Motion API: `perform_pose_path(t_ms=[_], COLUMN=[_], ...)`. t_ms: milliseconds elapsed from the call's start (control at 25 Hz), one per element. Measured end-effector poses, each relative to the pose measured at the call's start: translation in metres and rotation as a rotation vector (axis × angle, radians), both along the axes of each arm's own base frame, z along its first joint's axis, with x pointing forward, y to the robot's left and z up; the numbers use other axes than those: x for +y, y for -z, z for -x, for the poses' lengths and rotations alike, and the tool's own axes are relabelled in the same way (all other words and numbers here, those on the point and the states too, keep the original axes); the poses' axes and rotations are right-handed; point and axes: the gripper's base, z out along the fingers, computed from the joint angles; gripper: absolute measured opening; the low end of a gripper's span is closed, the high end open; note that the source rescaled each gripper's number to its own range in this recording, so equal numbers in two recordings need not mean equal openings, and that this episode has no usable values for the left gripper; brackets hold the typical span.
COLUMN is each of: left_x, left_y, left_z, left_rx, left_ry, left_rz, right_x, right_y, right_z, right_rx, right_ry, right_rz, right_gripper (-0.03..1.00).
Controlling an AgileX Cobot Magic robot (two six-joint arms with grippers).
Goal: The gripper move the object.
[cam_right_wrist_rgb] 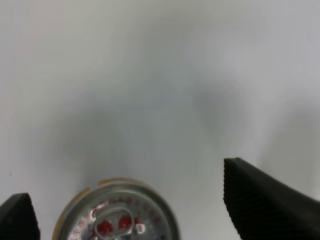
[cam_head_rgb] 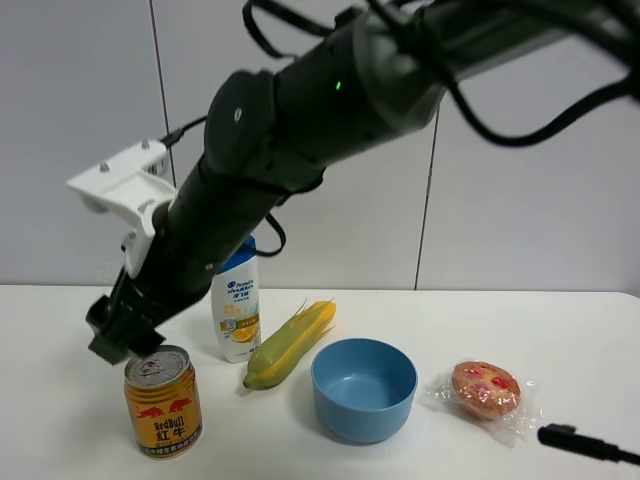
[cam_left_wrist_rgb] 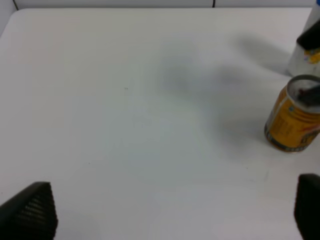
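The object, a gold-yellow Red Bull can point(cam_head_rgb: 163, 405), stands upright on the white table near its front left. My right gripper point(cam_head_rgb: 125, 335), a black claw on a thick black arm reaching across from the right, hangs just above the can's silver top and slightly to its left. In the right wrist view the gripper point(cam_right_wrist_rgb: 125, 180) is open, its fingers spread on either side of the can's top point(cam_right_wrist_rgb: 117, 217) without touching it. My left gripper point(cam_left_wrist_rgb: 172, 182) is open over bare table with nothing between its fingers, and the can point(cam_left_wrist_rgb: 292, 117) stands off to one side of it.
Behind the can stands a white shampoo bottle point(cam_head_rgb: 237, 310). To its right lie a corn cob point(cam_head_rgb: 290, 343), a blue bowl point(cam_head_rgb: 364, 388) and a wrapped pastry point(cam_head_rgb: 486, 390). A black cable end point(cam_head_rgb: 570, 438) lies at the front right. A grey wall backs the table point(cam_head_rgb: 60, 440).
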Motion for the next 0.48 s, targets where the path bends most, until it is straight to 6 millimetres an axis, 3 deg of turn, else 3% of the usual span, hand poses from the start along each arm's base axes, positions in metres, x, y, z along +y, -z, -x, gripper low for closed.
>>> perform_pose_path(t_ms=[160, 360, 480], left_x=[0.0, 0.0, 0.0], left_y=[0.0, 0.0, 0.0], left_z=[0.0, 0.0, 0.0], left_rx=[0.0, 0.0, 0.0], left_ry=[0.0, 0.0, -0.001], left_rz=[0.0, 0.0, 0.001], right_x=[-0.014, -0.051, -0.079], right_y=[-0.066, -0.157, -0.199], right_z=[0.01, 0.033, 0.047], right_rx=[-0.084, -0.282, -0.379], right_ry=[-0.004, -0.023, 0.015], right_rz=[-0.105, -0.202, -0.218], right_gripper=[0.27, 0.54, 0.6])
